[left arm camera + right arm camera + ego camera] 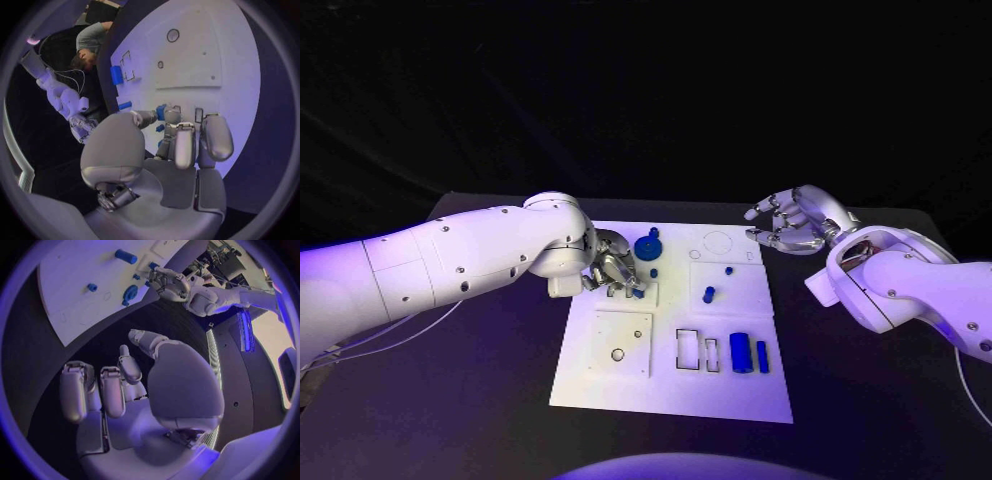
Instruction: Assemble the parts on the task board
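Observation:
The white task board (610, 385) lies in the middle of the black table. My left hand (607, 268) reaches down onto its far left part, and thumb and a finger pinch a small blue part (161, 110) there. Beside that hand stands a blue gear-like piece (648, 245). Two small blue pegs (730, 270) (708, 294) stand mid-board. Two blue blocks (738, 352) (762, 355) lie near the rectangular slots (689, 348). My right hand (795, 222) hovers off the board's far right corner, fingers loosely bent and apart, holding nothing.
A square plate with a round hole (617, 354) sits on the board's near left. A circle outline (718, 242) marks the far edge. Black table (473, 400) surrounds the board on all sides.

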